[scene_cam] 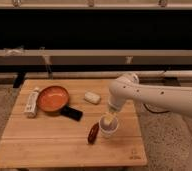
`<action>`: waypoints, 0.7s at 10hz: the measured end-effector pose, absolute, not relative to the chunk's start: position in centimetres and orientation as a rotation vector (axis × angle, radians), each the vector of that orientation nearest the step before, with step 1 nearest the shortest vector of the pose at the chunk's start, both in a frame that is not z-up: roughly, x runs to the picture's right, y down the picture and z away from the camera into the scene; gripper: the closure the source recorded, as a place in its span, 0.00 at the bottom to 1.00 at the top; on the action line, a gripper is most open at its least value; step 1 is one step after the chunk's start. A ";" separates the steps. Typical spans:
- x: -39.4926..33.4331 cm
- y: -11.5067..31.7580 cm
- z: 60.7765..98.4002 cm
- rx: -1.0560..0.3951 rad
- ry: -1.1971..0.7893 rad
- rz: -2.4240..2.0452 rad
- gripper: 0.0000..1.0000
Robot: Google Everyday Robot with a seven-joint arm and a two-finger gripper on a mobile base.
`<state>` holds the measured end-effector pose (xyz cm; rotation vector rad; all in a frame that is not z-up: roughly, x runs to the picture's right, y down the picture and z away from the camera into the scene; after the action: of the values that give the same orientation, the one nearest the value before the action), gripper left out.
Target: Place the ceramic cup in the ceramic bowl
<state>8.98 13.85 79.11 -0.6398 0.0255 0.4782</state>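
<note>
The ceramic cup (109,129), small and white, stands on the wooden table (49,142) right of centre. My gripper (108,120) comes down from the white arm (154,97) and reaches into or onto the cup's rim, hiding part of it. The ceramic bowl (52,98), a shallow orange dish with a darker rim, sits at the table's left, well apart from the cup and the gripper.
A black rectangular object (72,113) lies against the bowl's right side. An off-white lump (92,97) rests behind the cup. A reddish-brown oblong thing (93,133) lies just left of the cup. A pale tube (31,102) lies left of the bowl.
</note>
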 end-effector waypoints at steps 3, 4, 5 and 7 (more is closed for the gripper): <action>9.1 14.2 79.2 -0.663 0.051 0.454 0.64; 9.1 14.3 79.2 -0.672 0.051 0.451 0.74; 9.3 14.1 79.0 -0.682 0.053 0.451 0.87; 9.2 12.7 78.1 -0.685 0.043 0.446 0.99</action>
<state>9.17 12.70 78.07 -0.6845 0.0428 0.4459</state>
